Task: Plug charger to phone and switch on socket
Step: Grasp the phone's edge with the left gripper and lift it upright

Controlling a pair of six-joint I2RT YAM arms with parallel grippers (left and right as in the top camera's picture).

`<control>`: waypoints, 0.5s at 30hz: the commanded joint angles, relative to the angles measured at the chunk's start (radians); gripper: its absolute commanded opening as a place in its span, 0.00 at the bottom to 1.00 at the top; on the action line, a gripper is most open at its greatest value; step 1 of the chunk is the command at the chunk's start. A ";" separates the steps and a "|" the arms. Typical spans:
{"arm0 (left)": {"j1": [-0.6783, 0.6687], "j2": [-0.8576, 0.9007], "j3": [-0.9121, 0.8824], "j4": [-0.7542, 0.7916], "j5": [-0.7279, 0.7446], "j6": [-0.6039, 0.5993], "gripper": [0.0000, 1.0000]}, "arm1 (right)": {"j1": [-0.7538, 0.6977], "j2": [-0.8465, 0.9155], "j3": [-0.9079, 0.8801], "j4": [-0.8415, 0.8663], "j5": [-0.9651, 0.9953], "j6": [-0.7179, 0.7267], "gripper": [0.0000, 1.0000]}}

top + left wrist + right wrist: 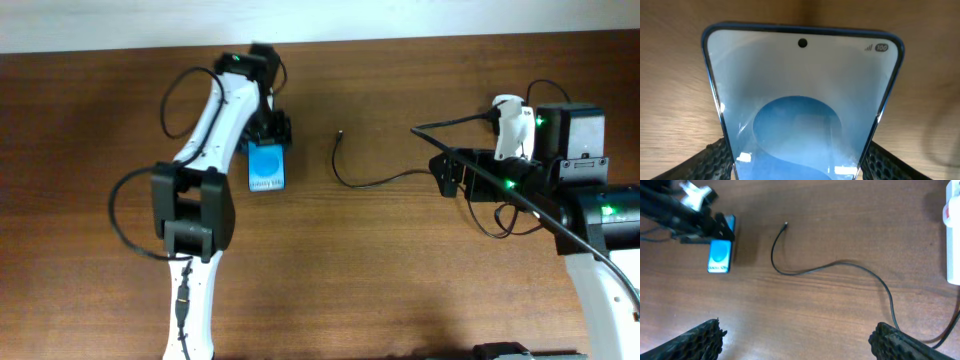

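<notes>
the phone is held tilted just above the wooden table, left of centre and toward the far edge, with its blue screen up. the left gripper is closed on it. in the left wrist view its ribbed fingers press against both long edges of the phone at the end nearer the camera. the left arm reaches from the near edge out to the far side, bent at the elbow, with the wrist pointing back down at the phone.

the charger lies loose on the table, well apart from the phone. its plug tip sits to the phone's right, and the cable curves near and then runs right toward the right arm. the socket is on the far right, partly hidden under that arm. the right gripper hangs above the cable, fingers spread wide and holding nothing.
</notes>
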 commanded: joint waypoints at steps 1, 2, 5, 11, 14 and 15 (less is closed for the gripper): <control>0.021 -0.013 0.179 -0.070 0.036 -0.014 0.50 | 0.006 0.005 0.018 0.016 -0.009 -0.007 0.98; 0.026 -0.013 0.212 -0.091 0.068 -0.014 0.35 | 0.006 0.005 0.018 0.016 -0.010 -0.007 0.98; 0.034 -0.012 0.219 -0.111 0.132 -0.013 0.00 | 0.006 0.005 0.018 0.025 -0.010 -0.007 0.99; 0.035 -0.013 0.219 -0.145 0.669 -0.014 0.00 | 0.006 0.005 0.018 0.030 -0.021 -0.006 0.98; 0.041 -0.013 0.219 -0.243 0.712 -0.366 0.00 | 0.006 0.005 0.018 0.031 -0.025 0.012 0.98; 0.045 -0.013 0.219 -0.275 0.737 -0.439 0.00 | 0.006 0.005 0.018 0.030 -0.032 0.012 0.98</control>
